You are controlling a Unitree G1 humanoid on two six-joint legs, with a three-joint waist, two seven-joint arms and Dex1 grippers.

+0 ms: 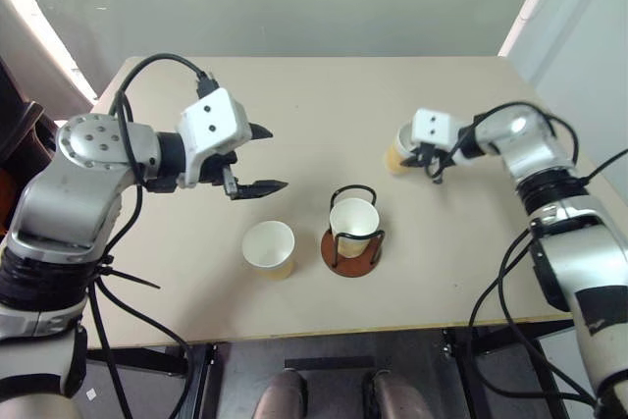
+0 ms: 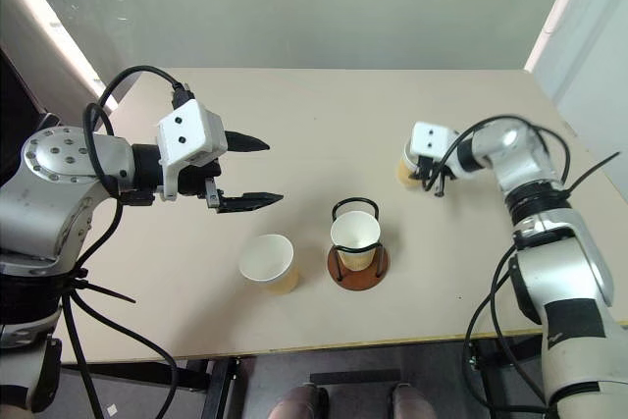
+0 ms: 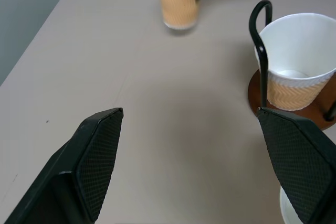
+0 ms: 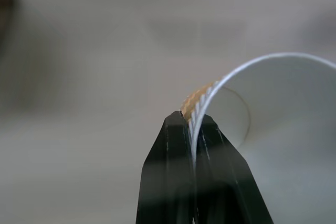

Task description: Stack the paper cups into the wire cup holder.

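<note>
While your right pincer point(image 4: 193, 129) pinches the wall of 1 tan, tapered paper cup with a white rolled rim point(image 1: 399, 152), 1 finger inside and 1 outside, you have the step in hand: carrying that cup to the black wire cup holder on its round reddish-brown disc base point(image 1: 352, 239). The held cup sits at the far right of the pale beige counter point(image 1: 324, 95), well apart from the holder, and whether its base is off the counter you cannot tell.

The holder stands near the counter's front middle with 1 cup point(image 1: 354, 226) already seated upright inside its loops. The 3rd cup point(image 1: 269, 247) stands upright just beside the holder, on its left.

Your left pincer point(image 1: 257, 158) hangs above the counter to the left of the holder, its fingers spread wide and holding nothing.

To do this well, I judge you should keep the cup mouth-up, bring it over the seated cup, line the base with that open mouth between the wire loops, then lower straight down before letting go. A thin rim grip can let the cup swing, so move gently and avoid clipping the wire.

No brand, label or writing is readable on anything.
</note>
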